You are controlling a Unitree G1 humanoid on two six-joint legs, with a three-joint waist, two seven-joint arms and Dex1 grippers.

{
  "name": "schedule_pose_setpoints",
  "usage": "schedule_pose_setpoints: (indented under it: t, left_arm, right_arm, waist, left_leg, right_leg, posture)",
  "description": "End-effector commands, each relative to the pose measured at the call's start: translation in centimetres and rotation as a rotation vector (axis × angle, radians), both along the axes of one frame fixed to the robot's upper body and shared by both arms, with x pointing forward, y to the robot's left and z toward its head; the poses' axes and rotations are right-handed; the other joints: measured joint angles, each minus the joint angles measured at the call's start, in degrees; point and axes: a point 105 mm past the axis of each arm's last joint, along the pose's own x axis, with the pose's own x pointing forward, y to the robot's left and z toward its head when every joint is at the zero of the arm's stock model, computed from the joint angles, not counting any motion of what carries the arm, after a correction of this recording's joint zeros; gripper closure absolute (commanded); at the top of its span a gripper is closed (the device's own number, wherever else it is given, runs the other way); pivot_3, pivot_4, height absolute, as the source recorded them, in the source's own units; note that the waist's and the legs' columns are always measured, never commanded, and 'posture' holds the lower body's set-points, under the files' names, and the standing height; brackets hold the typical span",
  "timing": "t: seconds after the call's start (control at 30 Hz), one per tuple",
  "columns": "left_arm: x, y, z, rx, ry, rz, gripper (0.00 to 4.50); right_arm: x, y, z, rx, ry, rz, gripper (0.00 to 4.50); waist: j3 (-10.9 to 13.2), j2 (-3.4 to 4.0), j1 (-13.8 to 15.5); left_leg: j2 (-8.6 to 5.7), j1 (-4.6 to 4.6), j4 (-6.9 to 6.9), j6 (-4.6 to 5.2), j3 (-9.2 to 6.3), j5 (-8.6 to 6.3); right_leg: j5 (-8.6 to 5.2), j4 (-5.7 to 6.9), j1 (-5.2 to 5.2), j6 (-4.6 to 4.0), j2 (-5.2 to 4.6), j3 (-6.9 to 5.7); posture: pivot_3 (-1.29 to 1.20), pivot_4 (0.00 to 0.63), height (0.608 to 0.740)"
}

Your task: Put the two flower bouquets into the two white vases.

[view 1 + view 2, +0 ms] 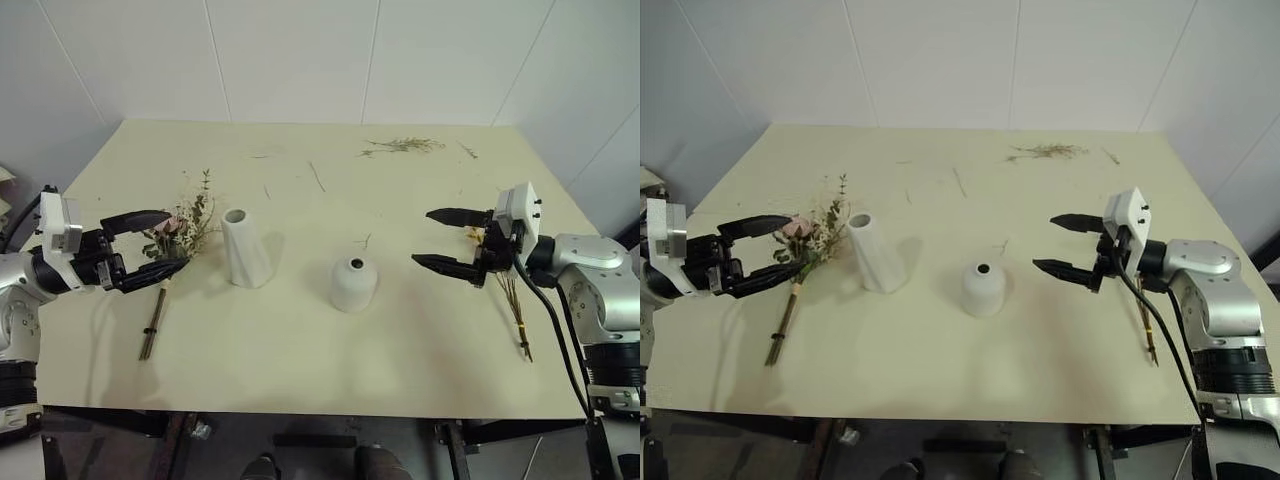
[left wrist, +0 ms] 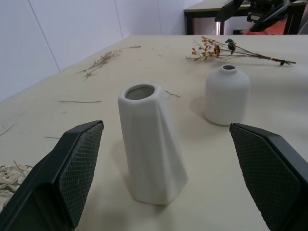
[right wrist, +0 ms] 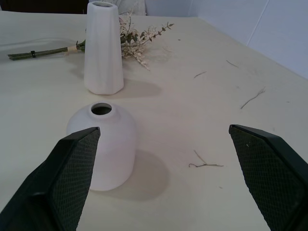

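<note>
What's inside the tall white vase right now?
Nothing shows at the mouth of the tall vase: no stems or flowers rise from it. Its walls hide the bottom.

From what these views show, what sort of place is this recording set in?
Probably a lab or test room, not a home: a bare pale table against plain white panelled walls, with another dark-framed table beyond.

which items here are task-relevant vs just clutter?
Job:
- bushy white-pink bouquet
- slim yellow-orange bouquet
- tall twisted white vase
- short round white vase

Lying about:
- dried sprig cluster at table's far side
- loose stem
</note>
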Motion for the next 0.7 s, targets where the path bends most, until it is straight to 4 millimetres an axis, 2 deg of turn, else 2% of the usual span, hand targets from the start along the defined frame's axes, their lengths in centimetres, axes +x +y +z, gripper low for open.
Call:
schedule_pose_setpoints:
  t: [0.03,0.1,0.2,0.27,0.37,0.47,0.6,0.7]
  left_arm:
    - [-0.9,0.6,1.5,0.017,-0.049,0.023,0.02]
    - [-1.3,0.7,1.4,0.02,-0.043,0.025,0.02]
    - [-1.5,0.9,1.7,0.016,-0.041,0.046,0.02]
    - [-1.6,1.8,2.0,0.022,-0.027,0.08,0.02]
    - [-0.4,3.8,0.1,0.124,0.136,0.231,0.02]
    - [0.4,4.9,-0.4,0.134,0.242,0.367,0.02]
    - [2.2,5.8,-0.9,0.096,0.43,0.592,0.02]
    - [2.5,5.2,-1.4,0.169,0.56,0.618,0.02]
  right_arm:
    - [-0.2,0.3,0.8,0.011,-0.041,0.023,0.0]
    - [-0.4,0.6,1.1,0.033,-0.064,0.034,0.0]
    - [-0.1,1.0,2.9,0.11,-0.099,0.039,0.0]
    - [-0.3,1.9,3.7,0.105,-0.114,0.078,0.0]
    - [-0.9,2.4,3.5,0.061,-0.096,0.142,0.0]
    - [-0.8,2.5,3.6,0.049,-0.108,0.153,0.0]
    - [-0.3,2.7,4.4,0.076,-0.128,0.157,0.0]
    - [-1.4,3.5,5.1,0.039,-0.137,0.233,0.0]
  waist:
    - [0.0,0.0,0.0]
    - [0.0,0.0,-0.03]
    - [0.0,0.0,-0.08]
    - [0.01,0.01,-0.08]
    - [0.0,0.0,-0.07]
    - [0.01,0.02,-0.07]
    - [0.02,0.01,0.07]
    - [0.01,0.01,-0.05]
  left_leg:
    - [0.0,0.0,0.0,0.0,0.0,0.0]
    - [0.0,0.0,0.0,0.0,0.01,0.0]
    - [0.0,0.0,0.0,0.0,0.01,-0.01]
    - [0.0,0.0,0.01,-0.01,0.0,0.0]
    - [0.02,0.02,0.0,-0.01,0.0,0.0]
    - [0.02,0.01,-0.03,0.02,0.01,-0.03]
    - [0.02,-0.02,0.01,0.03,-0.03,-0.04]
    - [0.02,-0.02,0.02,0.02,-0.03,-0.04]
  right_leg:
    - [0.0,0.0,0.0,0.0,0.0,0.0]
    - [0.0,-0.01,0.0,0.0,0.0,0.01]
    - [0.0,-0.01,0.0,0.0,0.0,0.01]
    - [0.0,0.02,0.0,0.0,0.0,0.01]
    - [0.0,0.0,0.0,0.0,0.03,0.0]
    - [-0.01,-0.04,0.0,0.0,0.03,0.02]
    - [0.0,0.04,0.0,0.01,0.05,0.01]
    - [0.0,0.06,0.0,0.01,0.06,0.01]
  posture:
    - [0.0,0.15,0.74]
    - [0.0,0.15,0.74]
    - [0.0,0.15,0.74]
    - [0.0,0.15,0.74]
    - [0.0,0.15,0.74]
    - [0.0,0.15,0.74]
    - [0.0,0.15,0.74]
    - [0.0,0.15,0.74]
